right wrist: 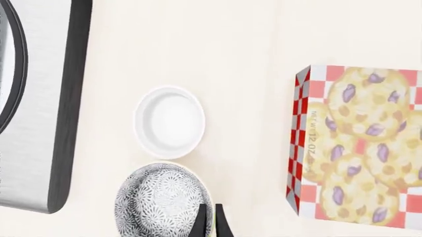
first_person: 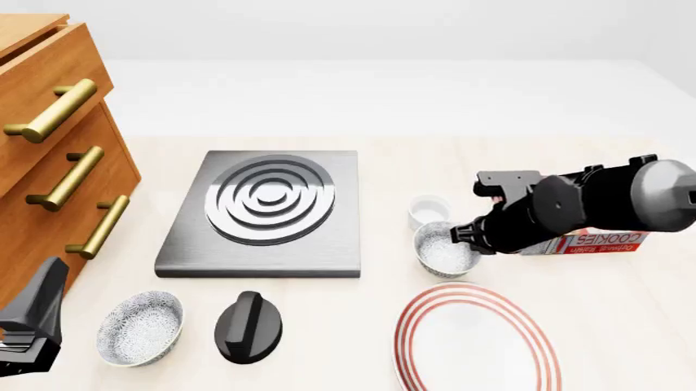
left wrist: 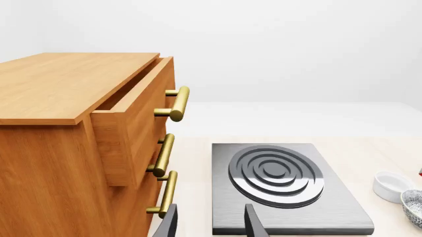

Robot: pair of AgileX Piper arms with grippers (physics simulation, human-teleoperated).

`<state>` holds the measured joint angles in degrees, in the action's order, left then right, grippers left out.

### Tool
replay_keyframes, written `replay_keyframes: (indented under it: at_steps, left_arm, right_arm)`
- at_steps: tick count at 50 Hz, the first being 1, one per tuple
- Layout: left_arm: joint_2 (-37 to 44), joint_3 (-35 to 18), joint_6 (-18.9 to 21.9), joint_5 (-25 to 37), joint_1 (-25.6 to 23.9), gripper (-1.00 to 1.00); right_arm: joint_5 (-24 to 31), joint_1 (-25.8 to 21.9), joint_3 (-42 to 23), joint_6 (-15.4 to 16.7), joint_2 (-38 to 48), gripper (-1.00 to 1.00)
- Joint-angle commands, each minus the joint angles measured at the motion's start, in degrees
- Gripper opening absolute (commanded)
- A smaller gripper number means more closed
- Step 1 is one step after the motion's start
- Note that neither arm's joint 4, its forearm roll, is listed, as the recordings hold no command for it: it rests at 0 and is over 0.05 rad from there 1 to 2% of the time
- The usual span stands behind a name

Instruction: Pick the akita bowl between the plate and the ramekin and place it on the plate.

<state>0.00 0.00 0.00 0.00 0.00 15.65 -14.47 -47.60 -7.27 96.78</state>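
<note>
The akita bowl point(first_person: 441, 250), white inside with grey speckling, stands on the table between the ramekin point(first_person: 429, 209) behind it and the red-ringed plate point(first_person: 477, 346) in front. My right gripper point(first_person: 470, 235) is at the bowl's right rim. In the right wrist view its two fingertips point(right wrist: 199, 221) sit close together astride the rim of the akita bowl point(right wrist: 158, 202), shut on it, beside the ramekin point(right wrist: 169, 122). My left gripper point(left wrist: 211, 224) hangs open and holds nothing, low at the front left point(first_person: 33, 326), facing the stove plate.
A stove plate point(first_person: 266, 212) lies mid-table with a black knob point(first_person: 248, 326) and a second speckled bowl point(first_person: 139, 328) in front of it. A wooden drawer cabinet point(first_person: 49, 155) with its top drawer ajar stands at left. A cookie box point(first_person: 592, 242) lies under the right arm.
</note>
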Motion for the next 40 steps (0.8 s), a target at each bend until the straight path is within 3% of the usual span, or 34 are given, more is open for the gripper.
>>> replay_keyframes:
  at_steps: [1, 5, 7, 23, 33, 40]
  left_arm:
    - [0.00, 0.00, 0.00, 0.00, 0.00, 1.00]
    - [0.00, 0.00, 0.00, 0.00, 0.00, 1.00]
    - [0.00, 0.00, 0.00, 0.00, 0.00, 1.00]
    - [0.00, 0.00, 0.00, 0.00, 0.00, 1.00]
    - [0.00, 0.00, 0.00, 0.00, 0.00, 1.00]
    - [0.00, 0.00, 0.00, 0.00, 0.00, 1.00]
  right_arm:
    - [1.57, 0.35, 0.24, 0.17, -1.69, -1.00]
    - [4.55, 0.69, -0.41, 0.42, -5.96, -1.00]
    - [5.44, 1.50, -0.31, 2.57, -7.34, -1.00]
    - [9.78, -0.19, -1.54, 1.73, -14.19, -1.00]
    - [16.91, -2.30, -4.00, 1.36, -23.84, -1.00]
    - [22.39, -1.73, -5.17, 3.90, -31.00, -1.00]
